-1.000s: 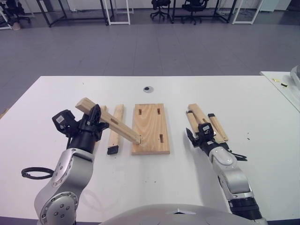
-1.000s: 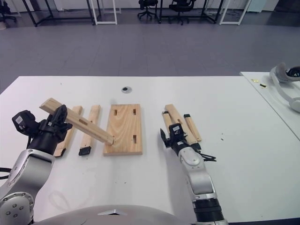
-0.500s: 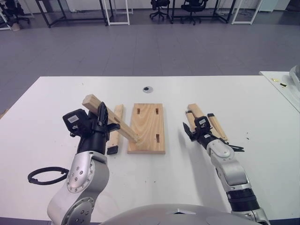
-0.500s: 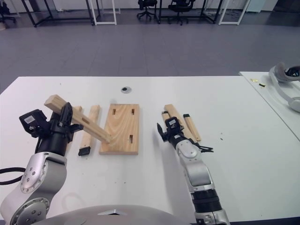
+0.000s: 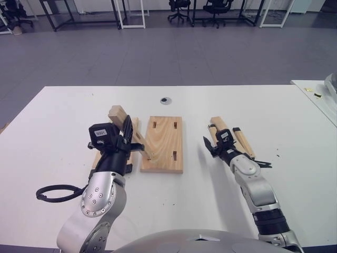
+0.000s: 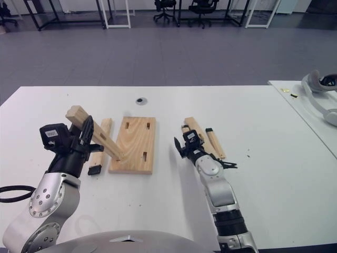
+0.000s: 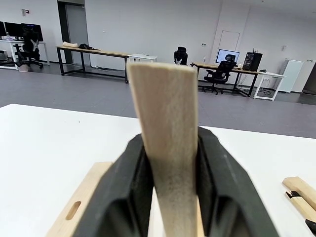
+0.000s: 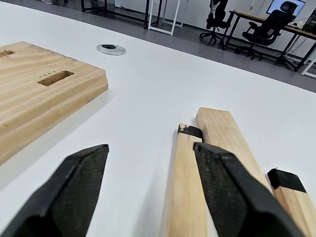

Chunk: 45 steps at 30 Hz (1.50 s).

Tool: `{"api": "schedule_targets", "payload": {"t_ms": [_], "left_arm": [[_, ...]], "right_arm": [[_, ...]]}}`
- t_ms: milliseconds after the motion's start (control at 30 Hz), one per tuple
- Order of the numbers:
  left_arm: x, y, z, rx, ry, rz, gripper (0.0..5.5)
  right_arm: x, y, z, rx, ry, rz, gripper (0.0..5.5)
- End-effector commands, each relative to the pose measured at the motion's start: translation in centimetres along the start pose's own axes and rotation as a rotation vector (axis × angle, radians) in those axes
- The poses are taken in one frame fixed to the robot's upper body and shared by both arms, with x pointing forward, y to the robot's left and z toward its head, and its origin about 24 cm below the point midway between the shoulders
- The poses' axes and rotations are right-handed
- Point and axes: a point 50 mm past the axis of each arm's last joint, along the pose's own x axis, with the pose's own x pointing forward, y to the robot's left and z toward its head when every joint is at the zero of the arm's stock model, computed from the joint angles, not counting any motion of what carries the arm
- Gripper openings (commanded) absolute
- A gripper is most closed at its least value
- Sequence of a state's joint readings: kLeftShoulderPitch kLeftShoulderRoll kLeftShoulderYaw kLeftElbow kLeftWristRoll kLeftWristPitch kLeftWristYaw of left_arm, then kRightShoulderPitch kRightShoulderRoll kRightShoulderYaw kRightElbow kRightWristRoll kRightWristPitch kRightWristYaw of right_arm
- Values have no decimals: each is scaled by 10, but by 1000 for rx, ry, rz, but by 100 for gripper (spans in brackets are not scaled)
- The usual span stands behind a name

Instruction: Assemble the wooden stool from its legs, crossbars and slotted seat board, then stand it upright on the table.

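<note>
My left gripper (image 5: 126, 139) is shut on a wooden leg (image 5: 118, 115), which tilts down to the right. The leg's lower end rests at the left edge of the slotted seat board (image 5: 162, 143), lying flat mid-table. In the left wrist view the leg (image 7: 168, 148) is clamped between both fingers (image 7: 123, 197). Another leg (image 6: 101, 141) with a black foot lies left of the board. My right gripper (image 5: 215, 147) is open just above the table, at the near end of three wooden pieces (image 5: 225, 130). In the right wrist view its fingers (image 8: 74, 192) straddle the nearest piece (image 8: 190, 197).
A black cable loop (image 5: 55, 192) hangs from my left arm at the near left. A round grommet (image 5: 167, 100) sits behind the board. A white headset (image 6: 321, 89) rests on a second table at the right. Bare tabletop stretches between the board and the right-hand pieces.
My left gripper has moved right with the leg, which now stands steeper. The board's near end has slid slightly left. My right gripper has crept forward to the wooden pieces.
</note>
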<state>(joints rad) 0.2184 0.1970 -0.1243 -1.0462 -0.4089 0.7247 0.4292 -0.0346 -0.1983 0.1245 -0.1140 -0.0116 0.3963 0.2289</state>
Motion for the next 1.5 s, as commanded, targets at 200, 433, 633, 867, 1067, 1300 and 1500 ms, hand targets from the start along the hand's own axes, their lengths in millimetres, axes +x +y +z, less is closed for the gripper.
{"api": "schedule_targets", "payload": {"t_ms": [200, 433, 633, 867, 1067, 1300, 1500], "left_arm": [[0, -10, -42, 83, 335, -68, 101], [8, -8, -44, 139, 361, -95, 101], [28, 1, -5, 164, 184, -104, 154], [34, -9, 18, 119, 75, -201, 288], [45, -12, 42, 46, -25, -280, 417], [55, 0, 104, 55, -343, -418, 537], [67, 37, 105, 45, -381, -223, 537]], "right_arm": [[6, 0, 1, -38, 2, -8, 320], [11, 3, 3, -40, -14, -6, 320], [15, 5, 4, -50, -36, -18, 320], [15, 10, 3, -53, -45, -15, 320], [15, 13, 5, 5, -74, -3, 320], [4, -24, -19, 81, 30, -158, 320], [1, -22, -21, 153, 47, -63, 320]]}}
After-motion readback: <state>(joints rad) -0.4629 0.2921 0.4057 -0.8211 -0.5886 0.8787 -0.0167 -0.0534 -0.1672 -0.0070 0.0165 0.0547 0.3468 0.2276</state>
